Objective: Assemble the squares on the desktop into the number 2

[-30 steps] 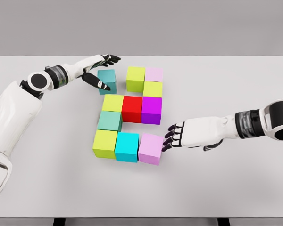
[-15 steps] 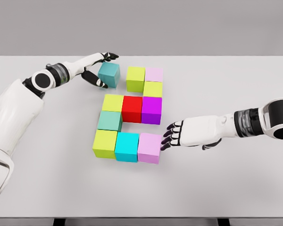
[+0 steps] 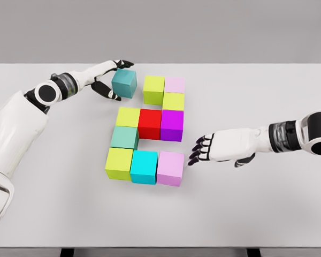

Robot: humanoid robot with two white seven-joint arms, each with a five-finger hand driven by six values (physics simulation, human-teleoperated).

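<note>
On the worktop (image 3: 267,214) you have a block cluster (image 3: 150,131) left of centre: two rows of three joined by one block on the left, with three more blocks behind, at its right end. A loose block (image 3: 124,83) sits just left of those three, apart from them, at the left robot hand (image 3: 111,80). The right robot hand (image 3: 216,149) lies just right of the front row.

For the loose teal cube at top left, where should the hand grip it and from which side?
Grip the teal cube across its near and far faces, coming from the left. Its right side faces the green cube across a narrow gap; the left side is open, and the left hand already brackets it there.
</note>
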